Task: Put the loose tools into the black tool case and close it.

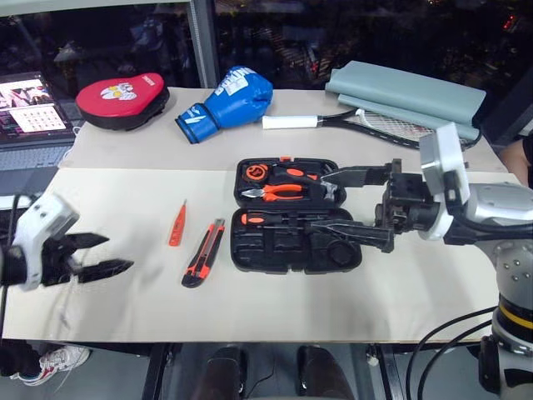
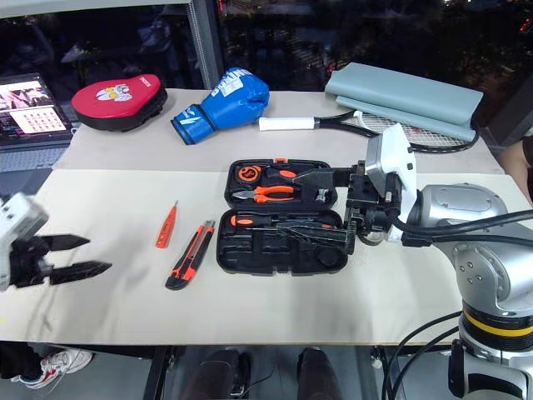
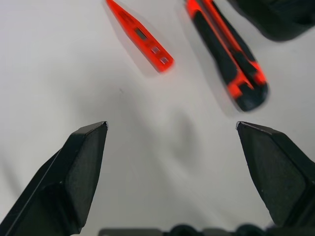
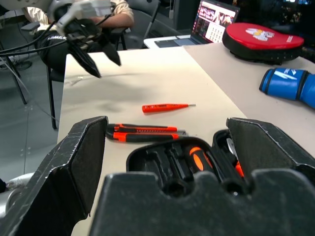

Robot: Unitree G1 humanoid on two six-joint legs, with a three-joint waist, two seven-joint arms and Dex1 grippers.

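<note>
Left wrist view: our left hand (image 3: 170,172) gapes wide above the counter (image 3: 74,73).
Knife (image 3: 226,54): light, stiff; we'd pinch mid-handle.
Right hand (image 1: 358,204): wide, empty, over the case (image 1: 296,217).

The beige tabletop (image 1: 125,217) carries an open black tool case (image 1: 296,217) near centre, with a utility knife (image 1: 204,252) and tester screwdriver (image 1: 177,223) beside it. A punch pad (image 1: 122,101), boxing glove (image 1: 226,102), racket (image 1: 350,122) and grey cover (image 1: 408,96) line the far edge.
</note>
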